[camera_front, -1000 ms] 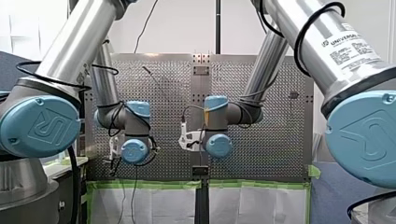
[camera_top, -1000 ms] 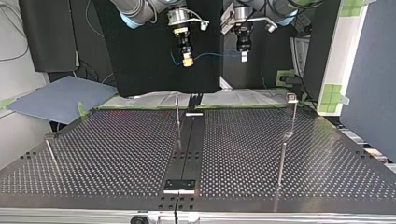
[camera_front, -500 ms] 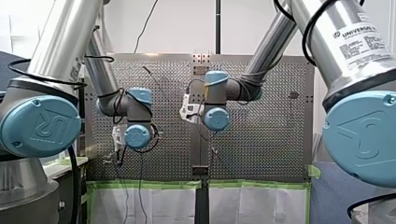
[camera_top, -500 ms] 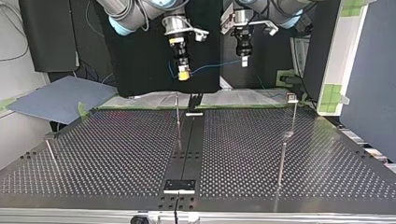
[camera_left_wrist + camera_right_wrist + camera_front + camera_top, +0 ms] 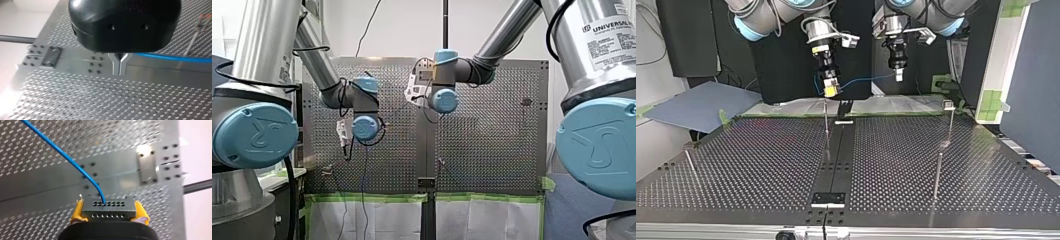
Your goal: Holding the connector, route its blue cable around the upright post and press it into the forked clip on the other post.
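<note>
In the right wrist view my right gripper (image 5: 109,206) is shut on a grey connector (image 5: 110,213) with two rows of holes, held between yellow pads (image 5: 78,211). A blue cable (image 5: 62,153) leaves the connector's top row. In the top view that cable (image 5: 866,78) slopes upward from my right gripper (image 5: 830,90) to my left gripper (image 5: 898,76). Its metal fingers (image 5: 116,65) are pressed together where the cable (image 5: 175,58) ends. Both grippers hang above the table's far edge. A thin upright post (image 5: 826,122) stands just below the connector. The post with the forked clip (image 5: 948,105) stands further toward the top view's right.
A black strip (image 5: 836,160) with a metal plate (image 5: 828,199) runs down the middle of the perforated table (image 5: 761,165). Another post (image 5: 937,172) stands at the top view's right, nearer the camera, and a leaning one (image 5: 691,165) at its left. A blue-grey board (image 5: 701,105) lies beyond the table.
Both grippers have come lower in the top view, toward the table's far edge, the right one further. The cable stays strung between them and both grips are unchanged.
</note>
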Available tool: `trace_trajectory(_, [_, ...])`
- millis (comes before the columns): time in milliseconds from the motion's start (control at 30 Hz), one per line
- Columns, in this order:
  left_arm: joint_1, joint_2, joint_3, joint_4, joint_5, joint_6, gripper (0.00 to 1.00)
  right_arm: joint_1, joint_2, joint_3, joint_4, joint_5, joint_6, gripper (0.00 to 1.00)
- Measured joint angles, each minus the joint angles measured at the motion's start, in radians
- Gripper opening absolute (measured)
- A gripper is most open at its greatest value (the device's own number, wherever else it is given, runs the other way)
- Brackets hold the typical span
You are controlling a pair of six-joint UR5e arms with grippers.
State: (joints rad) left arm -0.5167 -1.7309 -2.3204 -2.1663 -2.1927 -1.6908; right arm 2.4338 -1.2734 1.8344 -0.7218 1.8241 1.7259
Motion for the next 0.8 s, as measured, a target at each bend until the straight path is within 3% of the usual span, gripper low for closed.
trace_trajectory(300, [0.002,0.079,0.078,-0.078,-0.040,-0.015,0.00,-0.013,-0.073,-0.037,0.073,-0.033,0.003,0.00])
trace_trajectory(533, [0.014,0.141,0.140,-0.141,-0.058,-0.025,0.00,-0.031,-0.124,-0.091,0.128,-0.084,0.020,0.00])
trace_trajectory(800, [0.041,0.212,0.211,-0.212,-0.091,-0.025,0.00,-0.047,-0.125,-0.154,0.150,-0.144,0.054,0.00])
